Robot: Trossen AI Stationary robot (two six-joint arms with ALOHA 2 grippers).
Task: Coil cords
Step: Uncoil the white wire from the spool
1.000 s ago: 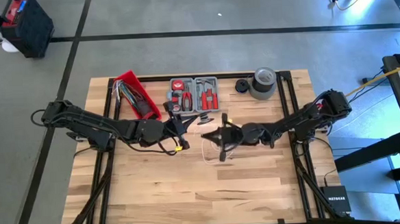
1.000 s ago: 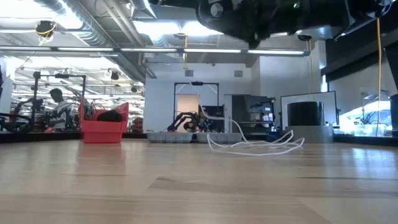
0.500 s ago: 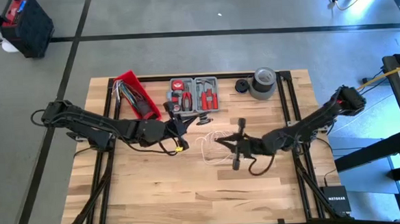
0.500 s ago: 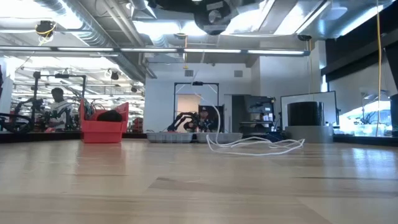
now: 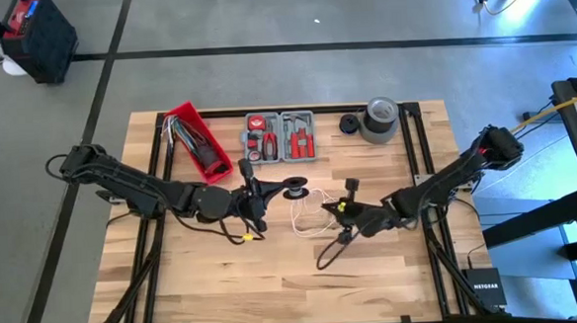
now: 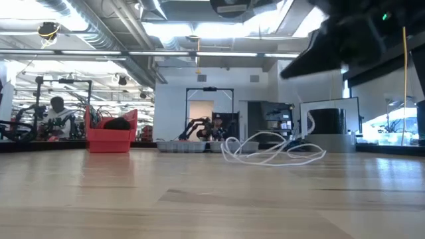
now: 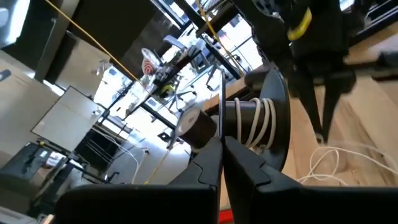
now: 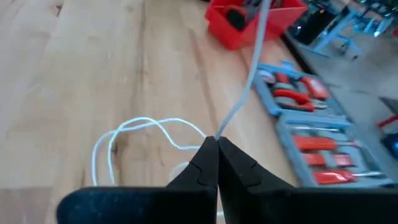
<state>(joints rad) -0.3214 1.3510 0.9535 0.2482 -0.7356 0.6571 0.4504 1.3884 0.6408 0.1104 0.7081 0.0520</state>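
The white cord (image 5: 306,212) lies in loose loops mid-bench, one end wound on a spool (image 7: 261,121). The left claw (image 7: 221,146) is closed on the spool's rim, likely to steady it. The right claw (image 8: 214,144) pinches the cord, probably to feed it. The tool case (image 5: 279,135) and red bin (image 5: 196,140) sit clear behind.

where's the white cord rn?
High view: white cord lies loose mid-table between the claws, below the grey tool tray; the right claw is shut on it.
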